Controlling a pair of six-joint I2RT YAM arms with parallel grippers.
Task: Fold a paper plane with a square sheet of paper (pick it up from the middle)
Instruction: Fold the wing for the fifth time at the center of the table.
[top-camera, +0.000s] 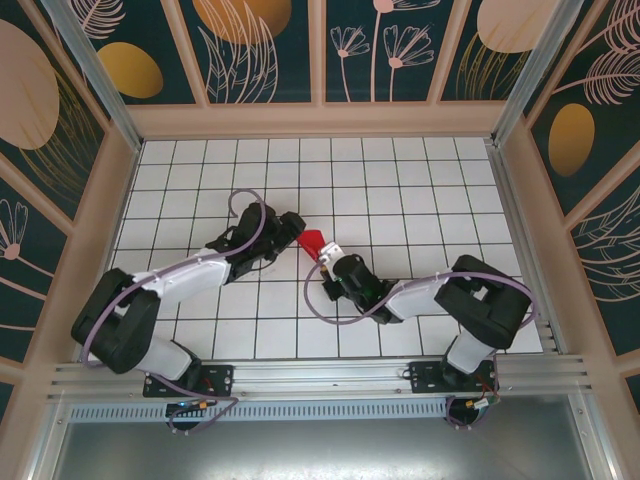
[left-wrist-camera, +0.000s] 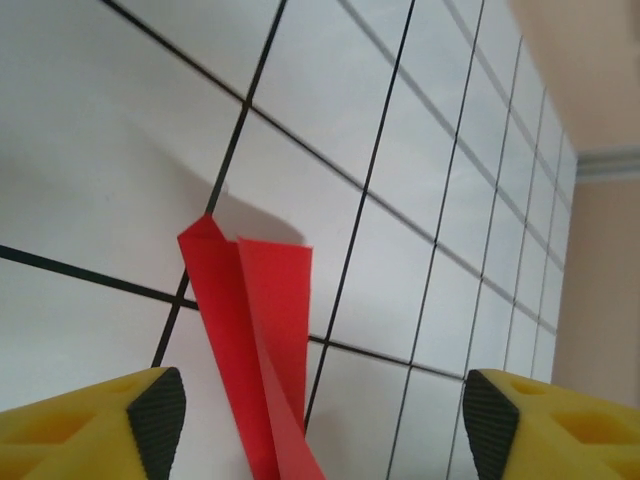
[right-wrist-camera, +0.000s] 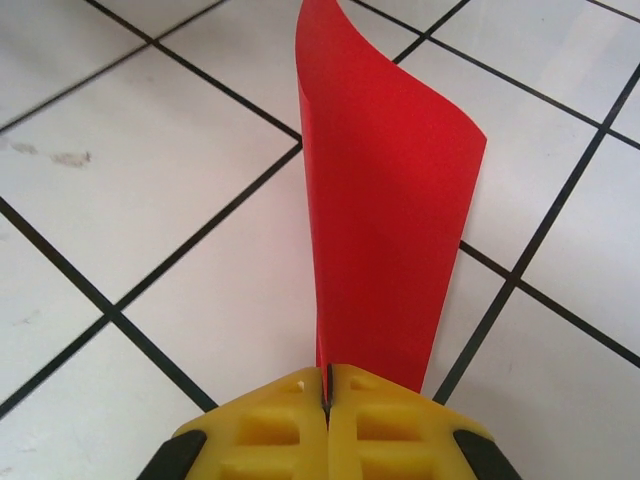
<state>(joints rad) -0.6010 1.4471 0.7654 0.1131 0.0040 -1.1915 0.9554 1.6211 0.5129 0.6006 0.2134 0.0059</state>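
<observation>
**Inspector A:** Nearest item first. The right claw (right-wrist-camera: 328, 392) is clenched, its yellow pads pressed flat together on the lower edge of the red sheet (right-wrist-camera: 385, 210). Finding?

**Inspector B:** Confirmed. The sheet rises from that seam and curls at its far end, and it appears to be clear of the surface (right-wrist-camera: 150, 200). Judged purpose: one pinch at the edge keeps the layers together and carries the piece alone.

**A:** The left claw (left-wrist-camera: 325, 415)?

**B:** Its jaws stand wide apart, gripping nothing. The sheet runs up between the pads and touches neither, as far as that wrist view shows. Judged purpose: clearance, so it can close on a fresh spot or back off without dragging the paper.

**A:** Condition of the sheet?

**B:** Folded into a narrow layered strip with one pointed corner. It is no finished dart, so the task is judged partway.

**A:** Location, from above?

**B:** Mid-surface, between the two claws, which face each other closely. Beyond it the white tiles run on to the back wall (top-camera: 320, 120).

**A:** Risk?

**B:** It is a single-edge grip, so the free end may flop or twist.
</observation>
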